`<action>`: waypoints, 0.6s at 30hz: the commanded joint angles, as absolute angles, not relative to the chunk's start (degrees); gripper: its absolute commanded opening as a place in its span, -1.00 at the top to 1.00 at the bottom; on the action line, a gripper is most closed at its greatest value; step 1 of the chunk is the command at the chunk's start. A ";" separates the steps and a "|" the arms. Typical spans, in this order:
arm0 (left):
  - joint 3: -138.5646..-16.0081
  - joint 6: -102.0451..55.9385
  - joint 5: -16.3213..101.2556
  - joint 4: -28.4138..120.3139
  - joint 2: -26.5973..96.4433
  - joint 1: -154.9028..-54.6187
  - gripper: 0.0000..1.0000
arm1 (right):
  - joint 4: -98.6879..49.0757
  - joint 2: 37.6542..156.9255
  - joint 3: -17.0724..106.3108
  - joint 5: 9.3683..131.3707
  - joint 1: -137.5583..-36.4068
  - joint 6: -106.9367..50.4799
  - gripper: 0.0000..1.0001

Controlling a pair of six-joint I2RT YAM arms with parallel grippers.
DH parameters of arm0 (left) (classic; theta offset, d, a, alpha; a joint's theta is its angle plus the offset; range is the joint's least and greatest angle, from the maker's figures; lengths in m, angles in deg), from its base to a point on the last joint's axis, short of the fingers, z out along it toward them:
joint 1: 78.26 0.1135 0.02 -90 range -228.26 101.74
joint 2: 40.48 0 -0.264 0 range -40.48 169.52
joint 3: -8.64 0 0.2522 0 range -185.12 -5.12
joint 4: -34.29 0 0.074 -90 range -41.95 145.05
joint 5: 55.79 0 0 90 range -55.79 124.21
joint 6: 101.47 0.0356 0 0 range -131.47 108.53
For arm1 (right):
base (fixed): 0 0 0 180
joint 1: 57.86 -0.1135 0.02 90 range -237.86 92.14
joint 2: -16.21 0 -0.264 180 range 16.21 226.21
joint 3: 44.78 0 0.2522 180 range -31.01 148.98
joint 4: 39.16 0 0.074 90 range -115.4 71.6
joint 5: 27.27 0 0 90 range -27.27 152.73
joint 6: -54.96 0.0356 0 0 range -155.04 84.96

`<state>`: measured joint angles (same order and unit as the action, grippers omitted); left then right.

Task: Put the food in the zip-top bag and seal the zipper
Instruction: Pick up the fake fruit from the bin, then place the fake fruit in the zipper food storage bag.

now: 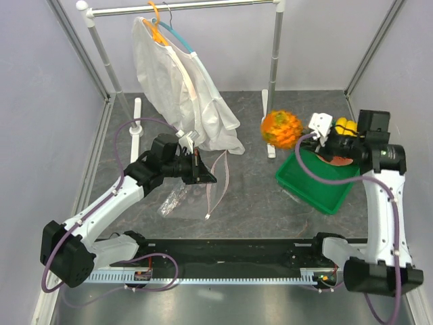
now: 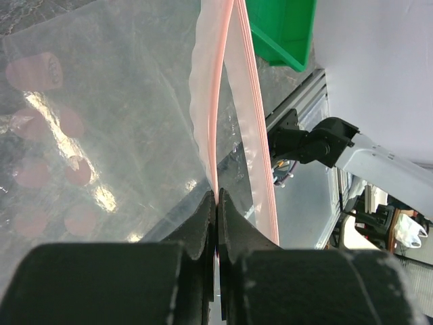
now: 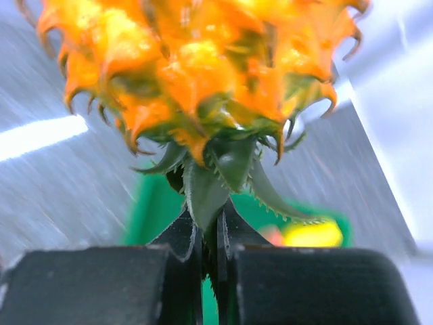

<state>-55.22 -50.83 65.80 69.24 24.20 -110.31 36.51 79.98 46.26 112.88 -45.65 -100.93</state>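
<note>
My left gripper (image 1: 205, 175) is shut on the pinkish zipper (image 1: 218, 177) of the clear zip-top bag (image 1: 173, 198) and holds that edge lifted off the table. In the left wrist view the fingertips (image 2: 205, 211) pinch the zipper (image 2: 215, 101), with the dotted bag (image 2: 101, 101) spread to the left. My right gripper (image 1: 306, 137) is shut on the green leaves of the orange pineapple (image 1: 281, 129), held in the air left of the green tray. The right wrist view shows the pineapple (image 3: 203, 68) above my shut gripper (image 3: 215, 220). The banana bunch (image 1: 345, 125) and watermelon slice (image 1: 336, 161) are by the tray's far side.
The green tray (image 1: 318, 184) sits at the right, and also shows in the left wrist view (image 2: 281, 27). A white garment (image 1: 183, 88) hangs on a rack at the back, its poles (image 1: 274, 68) standing on the table. Grey walls enclose the sides.
</note>
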 commanded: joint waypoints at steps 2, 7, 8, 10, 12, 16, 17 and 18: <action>-55.92 -49.09 66.37 68.53 24.56 -110.25 0.96 | 18.50 74.13 43.79 115.73 -61.32 -67.77 1.00; -55.30 -50.49 68.92 66.78 24.47 -110.25 0.96 | 10.99 75.71 42.64 110.46 -74.27 -58.34 1.00; -55.22 -50.67 69.62 66.51 24.47 -110.25 0.96 | 11.07 76.23 42.46 109.50 -78.47 -58.68 1.00; -55.21 -51.29 69.89 65.90 24.12 -110.25 0.96 | 11.07 77.11 41.15 105.82 -82.45 -59.39 1.00; -55.04 -51.99 70.41 65.28 23.85 -110.17 0.96 | 11.51 77.90 40.01 103.26 -87.11 -60.87 1.00; -54.60 -53.40 72.78 63.44 23.76 -110.17 0.96 | 9.59 78.61 35.36 101.58 -90.54 -60.53 1.00; -54.51 -53.57 73.66 63.09 23.76 -110.17 0.96 | 8.19 78.70 34.47 100.27 -92.20 -60.36 1.00; -54.42 -54.01 74.02 62.65 23.76 -110.08 0.96 | 7.56 78.70 33.51 99.56 -93.00 -60.27 1.00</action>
<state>-55.01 -51.61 70.08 66.75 24.55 -110.31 13.21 78.84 36.21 103.68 -90.06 -62.31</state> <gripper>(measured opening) 0.029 0.057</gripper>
